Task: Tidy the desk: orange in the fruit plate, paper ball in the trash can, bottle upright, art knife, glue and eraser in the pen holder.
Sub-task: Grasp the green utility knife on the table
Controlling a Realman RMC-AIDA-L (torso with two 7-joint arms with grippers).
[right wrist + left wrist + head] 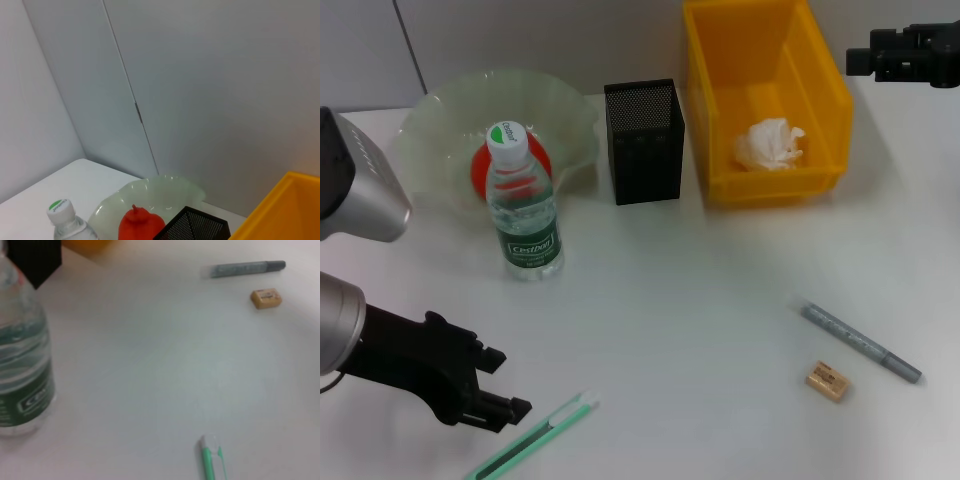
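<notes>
orange: the orange [485, 170] already lies in the plate [440, 130], half hidden behind the bottle; it reads red-orange, and that part looks done.
bottle: the bottle [523, 205] stands upright with its cap on, just in front of the plate, so it needs no more handling by my reading.
paper ball: the paper ball [770, 145] rests on the floor of the yellow bin [825, 80], which serves as the trash can; done as well.
holder: the black mesh holder [643, 142] stands between plate and bin; nothing shows above its rim, and its inside is not visible.
knife: the green knife [535, 435] lies flat near the table's front edge, just beside the left gripper, its tip pointing toward the middle of the desk; likely the next pick because it is nearest.
glue: the grey glue [860, 342] stick lies flat on the right side, well apart from the holder.
eraser: the eraser [827, 381] lies just beside the glue, nearer the front, not touching it.
left gripper: the left gripper [505, 408] hangs low by the knife's handle end; its fingers stand partly open.
right gripper: the right gripper [860, 60] hangs high beside the bin's far corner, idle; how wide its fingers stand i cannot tell.
remaining: three small things for the holder, judged from how they lie.
</notes>
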